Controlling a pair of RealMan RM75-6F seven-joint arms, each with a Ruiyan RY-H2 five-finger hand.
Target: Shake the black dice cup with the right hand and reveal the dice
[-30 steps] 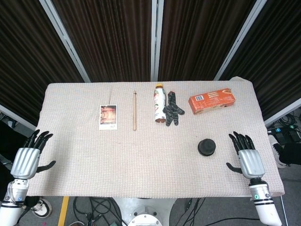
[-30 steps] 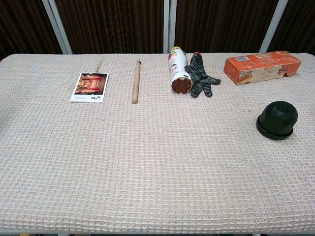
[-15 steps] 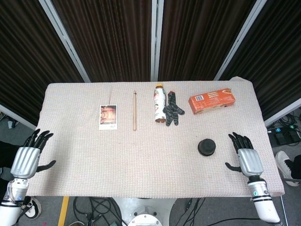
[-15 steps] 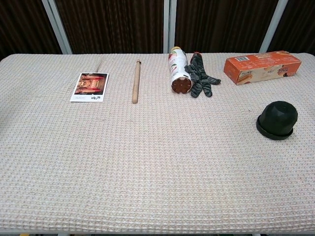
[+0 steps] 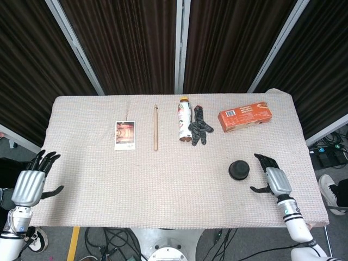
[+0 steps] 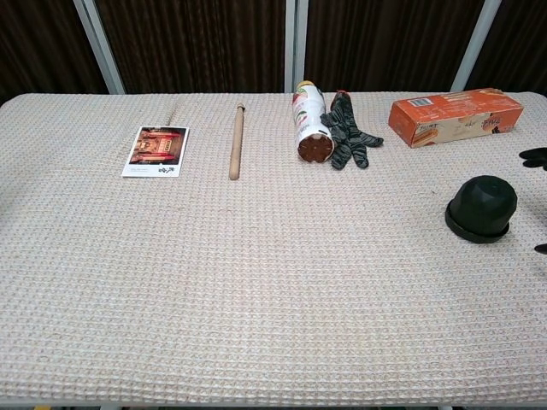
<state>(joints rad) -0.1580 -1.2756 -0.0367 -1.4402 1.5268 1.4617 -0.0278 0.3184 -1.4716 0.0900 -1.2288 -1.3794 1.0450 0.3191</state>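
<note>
The black dice cup (image 5: 238,169) (image 6: 481,208) sits upside down on the cloth-covered table (image 5: 163,179) at the right front. No dice show; the cup hides whatever is under it. My right hand (image 5: 271,176) hovers just right of the cup, fingers spread, holding nothing and apart from the cup. In the chest view only its dark fingertips (image 6: 536,157) reach in from the right edge. My left hand (image 5: 32,179) stays open off the table's left front corner.
Along the back lie a photo card (image 5: 125,134), a wooden stick (image 5: 155,128), a bottle on its side (image 5: 185,119), a dark glove (image 5: 200,126) and an orange box (image 5: 245,116).
My right hand has moved left toward the dice cup and its fingertips now enter the chest view. The left hand and the cup have stayed put.
</note>
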